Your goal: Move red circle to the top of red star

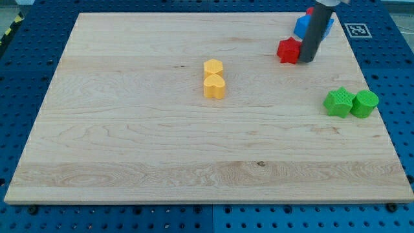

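Note:
The red star [288,50] lies near the view's top right of the wooden board [129,142]. My dark rod stands right against the star's right side, and my tip [306,61] touches the board just to the right of it. A small sliver of red [310,10] shows at the rod's left edge, above the blue blocks. It may be the red circle, mostly hidden by the rod; I cannot tell its shape.
Two blue blocks [303,26] sit just above the red star, partly behind the rod. A yellow hexagon [213,66] and a yellow heart [214,86] touch at the board's middle. A green star [338,102] and a green circle [365,103] touch at the right edge.

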{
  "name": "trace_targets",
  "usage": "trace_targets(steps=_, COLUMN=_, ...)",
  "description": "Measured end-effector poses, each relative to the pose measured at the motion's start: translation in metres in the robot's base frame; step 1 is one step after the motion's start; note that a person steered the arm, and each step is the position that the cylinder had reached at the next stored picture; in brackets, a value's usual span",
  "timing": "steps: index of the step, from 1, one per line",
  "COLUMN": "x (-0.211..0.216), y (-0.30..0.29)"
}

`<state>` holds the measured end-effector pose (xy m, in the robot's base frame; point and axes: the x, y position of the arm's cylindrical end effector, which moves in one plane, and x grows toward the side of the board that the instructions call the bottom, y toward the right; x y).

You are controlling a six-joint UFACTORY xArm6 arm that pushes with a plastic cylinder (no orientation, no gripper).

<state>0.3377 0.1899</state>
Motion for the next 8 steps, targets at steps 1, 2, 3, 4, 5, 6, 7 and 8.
trace_targets(steps=1, x=-0.005, y=-0.004)
trace_targets(steps=2, x=-0.029, y=-0.056)
trace_targets(steps=3, x=-0.034, y=-0.084)
trace_targets(steps=4, x=0.001, y=-0.034)
trace_targets(steps=5, x=0.017, y=0.058)
trace_targets(steps=6, x=-0.007, y=0.145)
trace_targets(steps=7, x=-0.040, y=0.155)
trace_targets(steps=8, x=-0.101, y=0.136)
